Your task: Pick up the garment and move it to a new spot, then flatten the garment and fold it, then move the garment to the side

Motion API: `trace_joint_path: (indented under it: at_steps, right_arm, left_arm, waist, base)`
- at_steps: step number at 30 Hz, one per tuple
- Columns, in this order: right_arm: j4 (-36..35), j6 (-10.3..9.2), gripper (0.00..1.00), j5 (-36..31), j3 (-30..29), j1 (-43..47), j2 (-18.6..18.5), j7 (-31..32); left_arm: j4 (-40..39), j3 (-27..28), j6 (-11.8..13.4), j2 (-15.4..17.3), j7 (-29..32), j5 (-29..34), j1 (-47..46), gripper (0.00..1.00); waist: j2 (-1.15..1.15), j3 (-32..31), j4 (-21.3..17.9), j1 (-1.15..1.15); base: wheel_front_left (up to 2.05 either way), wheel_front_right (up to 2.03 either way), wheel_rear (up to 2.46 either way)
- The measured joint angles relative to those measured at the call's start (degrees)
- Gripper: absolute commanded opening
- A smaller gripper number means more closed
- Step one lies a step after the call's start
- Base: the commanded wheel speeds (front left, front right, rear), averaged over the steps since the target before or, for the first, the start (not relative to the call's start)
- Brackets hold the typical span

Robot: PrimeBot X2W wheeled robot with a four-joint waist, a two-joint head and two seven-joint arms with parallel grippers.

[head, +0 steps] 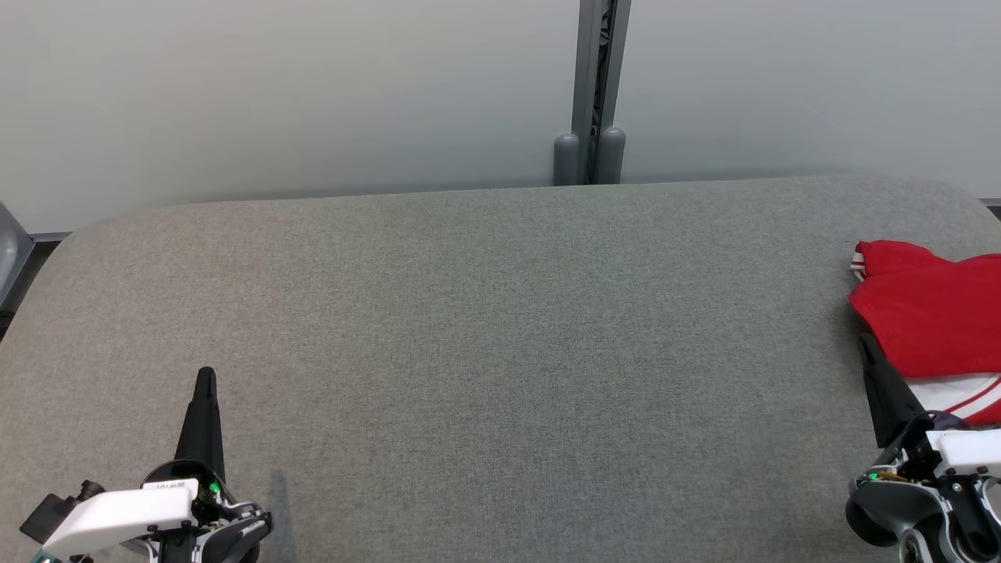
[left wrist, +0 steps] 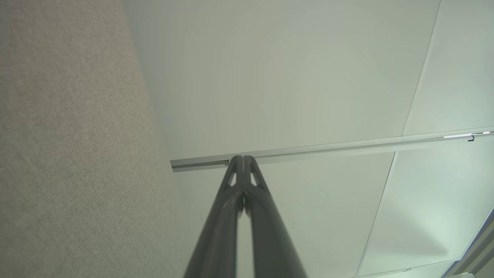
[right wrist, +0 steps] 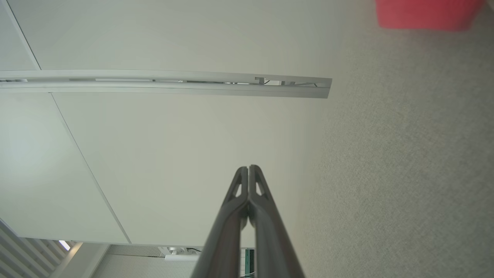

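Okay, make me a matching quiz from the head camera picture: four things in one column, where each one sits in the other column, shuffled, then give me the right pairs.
Things
1. garment
2. left tool
3. right tool
4. grey post

Places
A. upright behind the far edge of the table
B. lower left, fingers shut, over bare table
C. at the table's right edge, red with white stripes
D. lower right, fingers shut, tips close beside the red cloth

Pairs: 1-C, 2-B, 3-D, 4-A
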Motion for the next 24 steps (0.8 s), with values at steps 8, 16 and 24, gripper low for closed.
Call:
trace_joint_path:
  at_steps: [8, 16, 24]
  right_arm:
    - [0.0, 0.00, 0.00, -0.1, -0.1, 0.0, 0.1, 0.0]
    - [0.0, 0.00, 0.00, -0.1, -0.1, 0.0, 0.1, 0.1]
    - [0.0, 0.00, 0.00, -0.2, -0.2, 0.0, 0.1, 0.1]
  left_arm:
    - [0.0, 0.1, 0.0, 0.0, 0.0, 0.0, 0.0, 0.00]
    - [0.0, 0.1, 0.0, 0.0, 0.0, 0.0, 0.0, 0.00]
    - [0.0, 0.1, 0.0, -0.1, 0.2, 0.0, 0.0, 0.00]
  waist:
    - [0.00, 0.0, 0.0, 0.00]
    - [0.00, 0.0, 0.0, 0.00]
    - [0.00, 0.0, 0.0, 0.00]
  base:
    - [0.00, 0.00, 0.00]
    - [0.00, 0.00, 0.00]
    - [0.00, 0.00, 0.00]
